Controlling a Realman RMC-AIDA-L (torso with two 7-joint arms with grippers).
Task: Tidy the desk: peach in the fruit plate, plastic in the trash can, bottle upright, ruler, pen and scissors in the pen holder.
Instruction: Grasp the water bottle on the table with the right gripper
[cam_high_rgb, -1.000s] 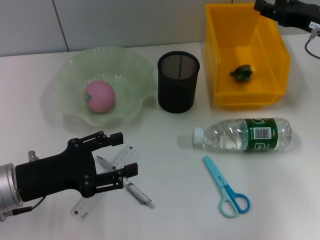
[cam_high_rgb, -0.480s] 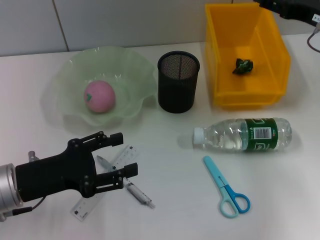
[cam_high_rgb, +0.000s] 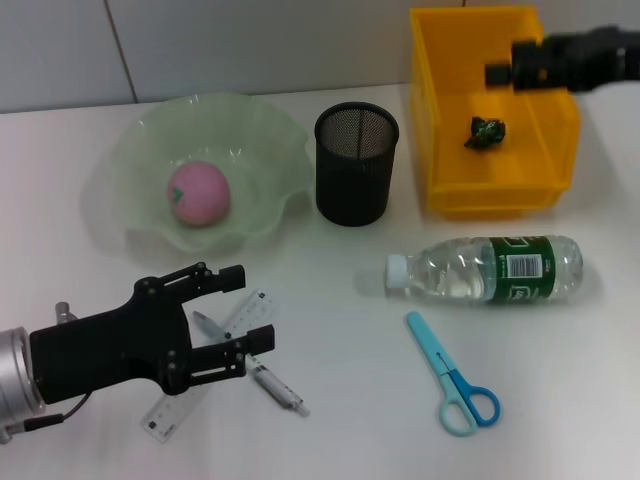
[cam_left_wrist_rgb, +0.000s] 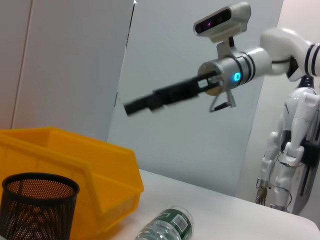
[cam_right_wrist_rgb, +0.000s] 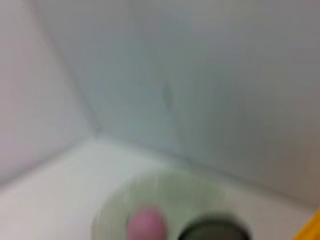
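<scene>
Lying now in the trash can (cam_high_rgb: 440, 120) at upper right, plastic (cam_high_rgb: 487, 131) is binned; right hand (cam_high_rgb: 500, 75), grip unreadable, is swinging across; left hand (cam_high_rgb: 240, 325) is idling wide.

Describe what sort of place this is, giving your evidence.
Probably a robotics lab staged as an office desk: a white desk with a pen holder, plain wall panels, and a white humanoid robot standing by.

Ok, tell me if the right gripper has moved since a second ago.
Yes. The right gripper has swung in from the far right corner and now hangs over the trash can, nearer its middle.
</scene>
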